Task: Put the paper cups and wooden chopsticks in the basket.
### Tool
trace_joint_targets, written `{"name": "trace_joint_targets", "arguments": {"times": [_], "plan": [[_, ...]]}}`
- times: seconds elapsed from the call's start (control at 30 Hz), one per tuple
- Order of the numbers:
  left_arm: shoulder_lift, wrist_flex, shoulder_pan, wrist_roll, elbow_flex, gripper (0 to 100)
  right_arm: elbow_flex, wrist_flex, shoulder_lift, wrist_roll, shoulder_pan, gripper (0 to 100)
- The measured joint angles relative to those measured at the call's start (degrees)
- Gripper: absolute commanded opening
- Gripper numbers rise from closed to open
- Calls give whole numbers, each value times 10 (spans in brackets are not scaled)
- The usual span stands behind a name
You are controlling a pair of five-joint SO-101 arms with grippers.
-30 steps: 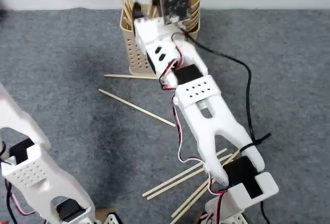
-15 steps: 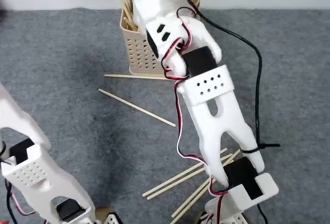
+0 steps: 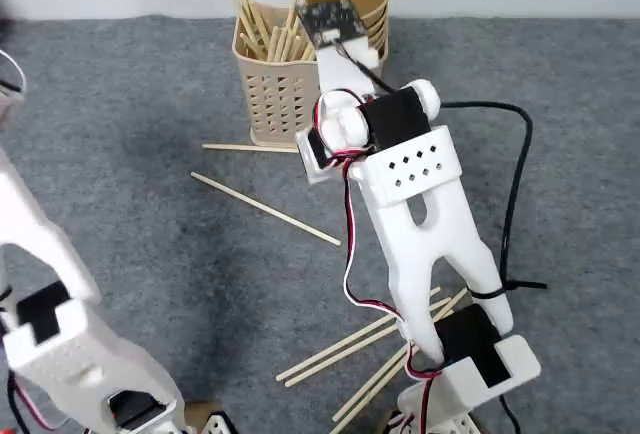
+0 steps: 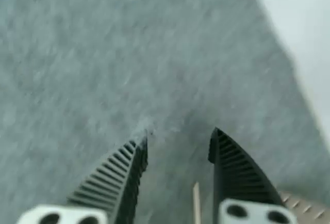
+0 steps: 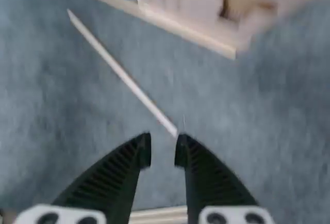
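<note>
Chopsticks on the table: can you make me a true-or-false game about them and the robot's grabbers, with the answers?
1. Some chopsticks stand in the basket. True.
2. No chopstick is left outside the basket. False: loose chopsticks lie on the grey mat.
3. The right gripper is holding a chopstick. False: its jaws are a little apart with nothing between them.
4. The left gripper is open. True.
5. The basket has tipped onto its side. False: it stands upright.
</note>
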Motion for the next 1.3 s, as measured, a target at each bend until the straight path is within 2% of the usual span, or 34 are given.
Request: {"name": "trace_joint_targets", "arguments": {"times": [0.13, 0.3, 0.43, 0.63, 0.8, 0.97, 1.3], "plan": [[-73, 0, 18, 0, 170, 185, 36, 3, -17, 70, -3, 94], [-146, 0, 38, 0, 331, 186, 193, 3, -89, 194, -53, 97], [-170, 0, 33, 0, 376, 186, 359, 3, -183, 274, -127, 97], [-170, -1, -9, 0, 380, 186, 609, 3, -364, 328, -272, 95], [-170, -11, -45, 0, 380, 186, 690, 3, -450, 341, -360, 97], [-170, -11, -52, 0, 380, 186, 691, 0, -450, 331, -375, 97], [-170, -11, -51, 0, 380, 186, 753, -118, -435, 123, -378, 98]]}}
